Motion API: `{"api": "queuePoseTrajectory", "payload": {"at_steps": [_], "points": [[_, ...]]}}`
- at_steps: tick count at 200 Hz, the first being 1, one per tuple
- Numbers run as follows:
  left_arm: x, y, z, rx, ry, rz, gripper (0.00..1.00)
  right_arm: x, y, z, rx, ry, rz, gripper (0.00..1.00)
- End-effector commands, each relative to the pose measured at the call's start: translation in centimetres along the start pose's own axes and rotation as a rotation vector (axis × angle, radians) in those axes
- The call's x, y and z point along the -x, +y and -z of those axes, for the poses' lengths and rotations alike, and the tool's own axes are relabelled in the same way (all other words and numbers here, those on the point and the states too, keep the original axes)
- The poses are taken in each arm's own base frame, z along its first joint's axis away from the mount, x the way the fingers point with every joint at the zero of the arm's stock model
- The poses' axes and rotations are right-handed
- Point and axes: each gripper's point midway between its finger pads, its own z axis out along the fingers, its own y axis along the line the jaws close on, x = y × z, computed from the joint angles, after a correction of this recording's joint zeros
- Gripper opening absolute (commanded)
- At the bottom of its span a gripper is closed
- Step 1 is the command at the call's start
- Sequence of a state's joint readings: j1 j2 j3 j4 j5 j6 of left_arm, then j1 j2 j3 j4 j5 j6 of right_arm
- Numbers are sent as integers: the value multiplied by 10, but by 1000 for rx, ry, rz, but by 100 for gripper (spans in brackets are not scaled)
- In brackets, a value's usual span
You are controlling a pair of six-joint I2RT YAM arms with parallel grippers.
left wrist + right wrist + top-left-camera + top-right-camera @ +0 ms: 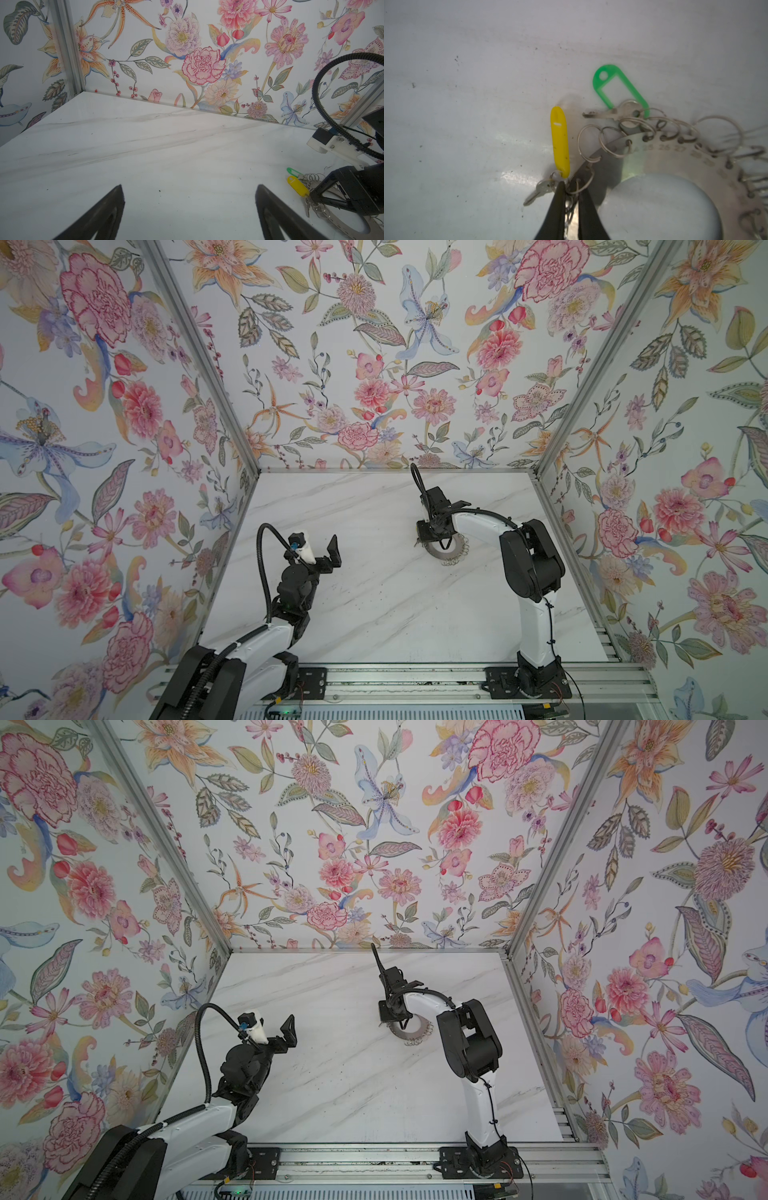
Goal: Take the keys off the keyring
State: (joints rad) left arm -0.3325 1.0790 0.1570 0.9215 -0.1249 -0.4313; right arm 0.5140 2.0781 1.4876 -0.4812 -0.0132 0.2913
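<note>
— Where is the keyring (449, 554)?

— Flat on the white marble tabletop (374, 605), a little right of centre in both top views and partly under the right arm's wrist. Small wire rings fringe its rim.

— What hangs on it?

— Two small keys, clear only in the right wrist view. The green-tagged key (610, 115) lies right of centre, its blade pointing left and its tag slanting towards the upper left. The yellow-tagged key (538, 190) is at lower centre, its tag pointing up the frame. In both top views the arm hides them.

— And the right claw (572, 186)?

— Down at the keyring's edge. Its two black fingers are drawn almost together, and they pinch a wire loop (572, 192) right beside the yellow-tagged key's head.

— The left claw (190, 195)?

— Spread wide with nothing between its fingers. It hangs over bare tabletop, left of centre in both top views and well apart from the keyring. Its own wrist view shows both coloured tags at the lower right, just beside the right claw.
</note>
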Motion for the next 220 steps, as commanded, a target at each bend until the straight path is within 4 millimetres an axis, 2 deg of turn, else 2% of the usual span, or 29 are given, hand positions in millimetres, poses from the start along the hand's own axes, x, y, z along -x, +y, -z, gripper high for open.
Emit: {"api": "queuePoseTrajectory", "payload": {"at_steps": [1, 32, 54, 81, 98, 120, 156, 160, 186, 206, 220], "points": [[5, -5, 4, -26, -25, -23, 99, -35, -18, 13, -1, 96, 19, 13], [9, -2, 8, -17, -48, -22, 99, -56, -17, 34, 58, 109, 21, 13], [8, -2, 8, -21, -46, -31, 99, -65, -12, 48, 119, 116, 14, 17], [1, -6, 3, -39, -26, -34, 99, -54, -29, 74, 150, 55, -24, 22], [-4, -12, -3, -67, 2, -34, 99, -45, -42, 82, 160, 24, -56, 25], [-7, -18, -6, -94, 27, -34, 99, -36, -48, 76, 151, 40, -78, 28], [-11, -29, -5, -156, 51, -22, 99, -20, -33, 68, 148, 20, -85, 33], [-1, -34, -9, -165, 31, -25, 99, -19, -31, 66, 148, 23, -82, 33], [3, -32, -8, -152, 26, -48, 99, -2, -18, 54, 120, 36, -64, 35], [4, -27, -7, -129, 19, -51, 99, 15, -20, 48, 65, 25, -41, 35], [6, -32, -6, -154, 14, -41, 99, 18, -24, 41, 45, 45, -44, 35]]}}
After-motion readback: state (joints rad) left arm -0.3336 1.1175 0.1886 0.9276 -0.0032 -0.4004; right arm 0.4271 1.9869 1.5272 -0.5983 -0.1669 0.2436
